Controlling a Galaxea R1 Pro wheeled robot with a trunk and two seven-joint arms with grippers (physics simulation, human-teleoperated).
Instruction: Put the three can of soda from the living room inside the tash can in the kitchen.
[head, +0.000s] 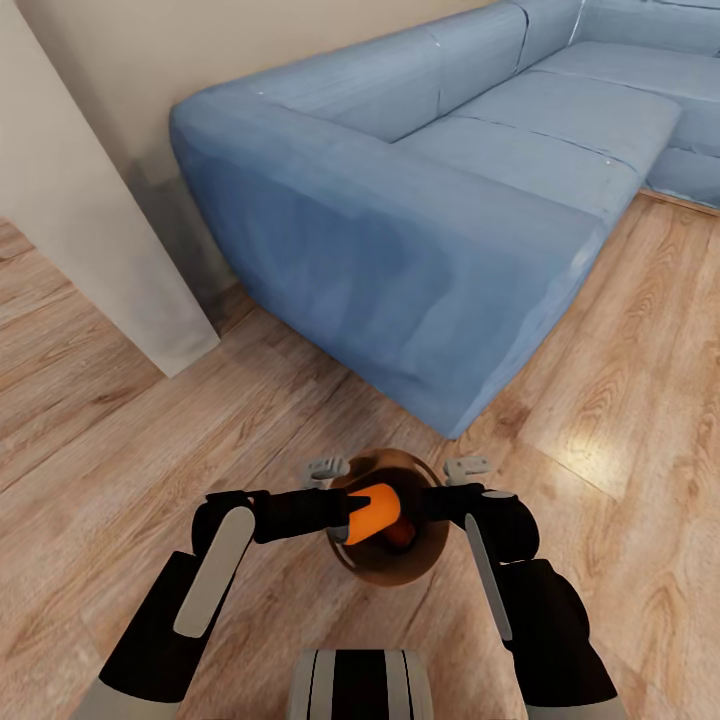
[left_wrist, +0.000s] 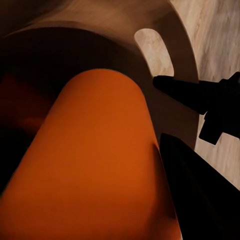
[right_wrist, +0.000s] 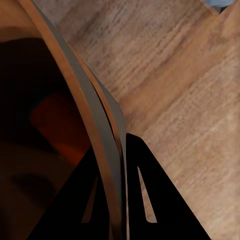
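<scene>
While held over the pale plank floor (head: 120, 440) before the blue fabric sofa (head: 420, 200), small round brown wooden bucket (head: 425, 545) pinched at its thin wall by the right gripper (right_wrist: 116, 200), one finger inside, one outside. Orange cylindrical soda can (head: 372, 512) clamped in the left gripper (head: 350, 515), lying sideways across the bucket's mouth. Deeper inside, a second orange can (right_wrist: 60, 125), dim in shadow. Oval hand-hole (left_wrist: 154, 50) near the rim.
</scene>
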